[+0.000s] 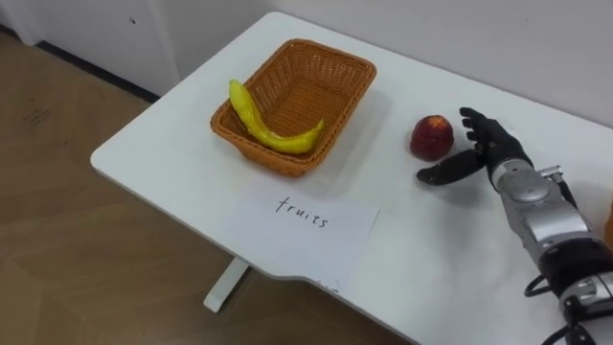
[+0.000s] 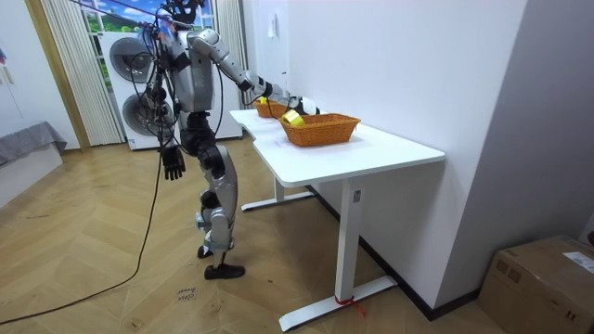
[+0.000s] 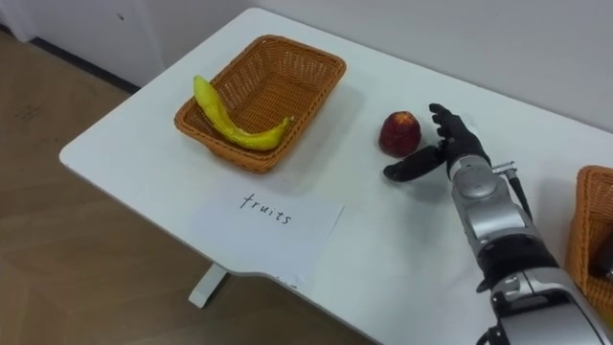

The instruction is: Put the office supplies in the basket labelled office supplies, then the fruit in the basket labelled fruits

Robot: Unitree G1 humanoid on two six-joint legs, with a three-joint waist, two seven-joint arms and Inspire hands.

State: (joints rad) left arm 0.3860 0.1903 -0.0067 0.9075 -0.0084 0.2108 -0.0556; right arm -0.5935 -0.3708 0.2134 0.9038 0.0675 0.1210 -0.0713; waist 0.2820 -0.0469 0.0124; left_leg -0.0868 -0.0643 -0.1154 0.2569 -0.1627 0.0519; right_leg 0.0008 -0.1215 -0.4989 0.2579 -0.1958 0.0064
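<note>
Right hand sits just right of the apple on the white table. Its fingers are spread and straight behind the fruit and its thumb is stretched low toward the front; nothing is clamped yet. My read is that this is a pre-grasp cage, opened wide so the round fruit can't roll off when you close.

The apple is the thing in play. It lies loose on the table between the fruit basket and the second wicker basket, well clear of both. It stands upright with the stem dimple facing up as far as I can tell. It's near round, so there's no real long axis to align to, and a side grip should do.

The banana is already in the fruit basket. Its long axis runs across the near end and one tip rides up over the left rim, so drop the apple toward the far, bare end. A paper label lies flat in front to mark that basket.

Left hand hangs idle at the robot's side.
</note>
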